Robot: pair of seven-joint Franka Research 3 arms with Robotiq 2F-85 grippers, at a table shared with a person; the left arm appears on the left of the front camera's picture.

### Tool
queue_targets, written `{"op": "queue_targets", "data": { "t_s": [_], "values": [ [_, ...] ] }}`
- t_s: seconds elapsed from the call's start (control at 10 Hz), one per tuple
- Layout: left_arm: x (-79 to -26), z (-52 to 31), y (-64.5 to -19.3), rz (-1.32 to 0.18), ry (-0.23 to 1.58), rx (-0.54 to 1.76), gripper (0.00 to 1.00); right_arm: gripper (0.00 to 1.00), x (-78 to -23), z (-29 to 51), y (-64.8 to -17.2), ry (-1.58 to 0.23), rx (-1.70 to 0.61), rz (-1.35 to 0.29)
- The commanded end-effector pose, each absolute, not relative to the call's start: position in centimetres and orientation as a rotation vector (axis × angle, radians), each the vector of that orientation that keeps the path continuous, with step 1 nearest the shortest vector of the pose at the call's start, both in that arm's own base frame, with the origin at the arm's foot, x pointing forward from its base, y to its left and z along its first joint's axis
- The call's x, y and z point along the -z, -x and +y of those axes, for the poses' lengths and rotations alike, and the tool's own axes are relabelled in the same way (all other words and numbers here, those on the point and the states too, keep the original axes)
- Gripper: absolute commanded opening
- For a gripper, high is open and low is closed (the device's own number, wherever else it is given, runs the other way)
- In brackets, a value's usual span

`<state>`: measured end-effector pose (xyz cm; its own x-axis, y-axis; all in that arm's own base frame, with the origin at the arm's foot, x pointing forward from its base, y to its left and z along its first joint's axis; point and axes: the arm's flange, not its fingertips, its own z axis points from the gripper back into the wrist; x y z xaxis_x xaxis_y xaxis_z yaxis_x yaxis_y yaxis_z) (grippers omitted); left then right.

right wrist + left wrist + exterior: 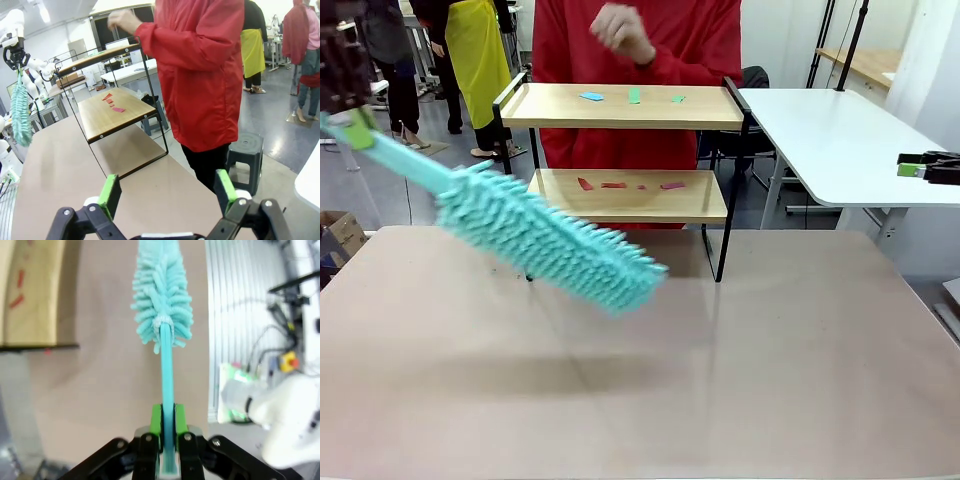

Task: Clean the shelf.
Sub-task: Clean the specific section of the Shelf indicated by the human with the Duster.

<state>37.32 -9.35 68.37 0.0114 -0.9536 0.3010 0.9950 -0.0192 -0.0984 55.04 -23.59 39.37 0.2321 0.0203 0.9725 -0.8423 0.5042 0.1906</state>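
Two risks we see: the teal duster (550, 240), clenched in the left end effector (168, 421), twisting loose or snagging a rail of the shelf (550, 105) at upper centre, with the right end effector (168, 192) released.

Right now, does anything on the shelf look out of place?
Yes: the shelf is littered, blue and green bits on its top board, red bits on the lower one. Nothing else stands out.

Black right pincer (168, 195), green pads (111, 192), person's red jacket (200, 75)
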Motion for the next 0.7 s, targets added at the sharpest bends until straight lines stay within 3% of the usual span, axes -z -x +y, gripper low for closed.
{"op": "queue_targets", "data": {
  "t_s": [0.0,0.3,0.6],
  "values": [
    [-68.4,-12.8,-36.0,-0.322,0.387,1.554,0.13,1.0,-39.6,-23.5,-55.1,-0.862,-0.713,-1.197],
    [-70.9,-18.7,-34.7,-0.566,0.574,1.387,0.13,1.0,-39.6,-23.5,-55.1,-0.862,-0.713,-1.197],
    [-72.3,-24.4,-34.3,-0.636,0.577,1.061,0.13,1.0,-39.6,-23.5,-55.1,-0.862,-0.713,-1.197]
  ]
}}
